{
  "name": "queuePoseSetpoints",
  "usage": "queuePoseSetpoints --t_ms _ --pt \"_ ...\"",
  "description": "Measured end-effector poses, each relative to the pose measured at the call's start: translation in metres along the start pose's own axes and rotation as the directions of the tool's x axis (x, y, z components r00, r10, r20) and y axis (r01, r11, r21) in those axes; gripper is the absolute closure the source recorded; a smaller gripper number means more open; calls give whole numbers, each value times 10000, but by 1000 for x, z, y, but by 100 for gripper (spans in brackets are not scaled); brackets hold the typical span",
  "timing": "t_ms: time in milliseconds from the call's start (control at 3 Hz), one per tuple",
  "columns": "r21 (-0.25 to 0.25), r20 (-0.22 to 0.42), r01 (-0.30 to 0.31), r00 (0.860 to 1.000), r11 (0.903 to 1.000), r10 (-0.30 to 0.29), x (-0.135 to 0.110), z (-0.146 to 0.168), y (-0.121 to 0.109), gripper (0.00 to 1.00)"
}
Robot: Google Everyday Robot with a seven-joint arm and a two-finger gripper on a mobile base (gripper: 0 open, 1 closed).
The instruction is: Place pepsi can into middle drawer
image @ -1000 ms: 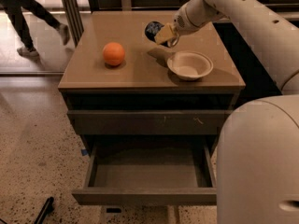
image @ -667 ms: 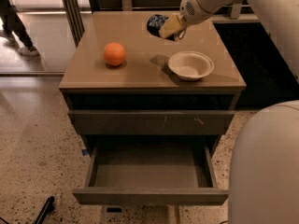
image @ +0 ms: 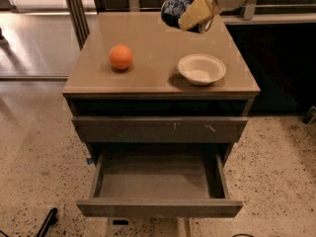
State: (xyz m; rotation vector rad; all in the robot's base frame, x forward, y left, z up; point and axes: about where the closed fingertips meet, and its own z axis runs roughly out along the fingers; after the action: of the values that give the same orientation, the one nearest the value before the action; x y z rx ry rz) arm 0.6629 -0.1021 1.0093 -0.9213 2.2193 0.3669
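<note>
The pepsi can, dark blue with white markings, is held tilted in the air above the back of the cabinet top. My gripper comes in from the upper right, and its tan fingers are shut on the can's right side. A drawer is pulled open at the bottom of the cabinet. Its plain front faces me and its flat grey tray inside holds nothing. The can is well above and behind the drawer.
An orange sits on the left of the cabinet top and a white bowl on the right. A shut drawer front with pale scratches is above the open drawer. Speckled floor lies around the cabinet.
My gripper has lifted the can higher and toward the back of the cabinet top. The arm has drawn away to the upper right, out of the lower right of the view.
</note>
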Motion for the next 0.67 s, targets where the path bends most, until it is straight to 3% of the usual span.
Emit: queuePoseSetpoints --t_ms 333,667 --pt "102 1407 -715 9876 9974 694 6 -48 35 100" --pt "414 1638 -1258 9795 9912 1174 34 -47 28 100"
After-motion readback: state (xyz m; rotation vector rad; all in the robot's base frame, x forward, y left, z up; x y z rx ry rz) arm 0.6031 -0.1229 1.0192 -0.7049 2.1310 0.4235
